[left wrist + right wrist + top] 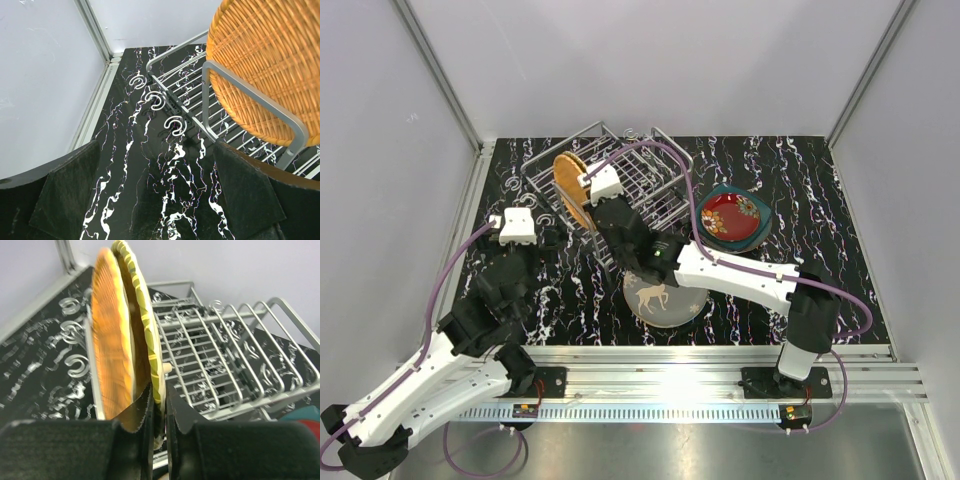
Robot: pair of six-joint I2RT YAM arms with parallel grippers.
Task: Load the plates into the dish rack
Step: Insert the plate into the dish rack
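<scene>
Clamping the rim of an upright yellow-green plate [146, 320], the right gripper [159, 405] holds it face to face with the orange woven plate [110, 340] at the dish rack's [250, 402] left end. Free slots lie frame-right. The left gripper [157, 190] hangs nearby, jaws wide apart.
</scene>
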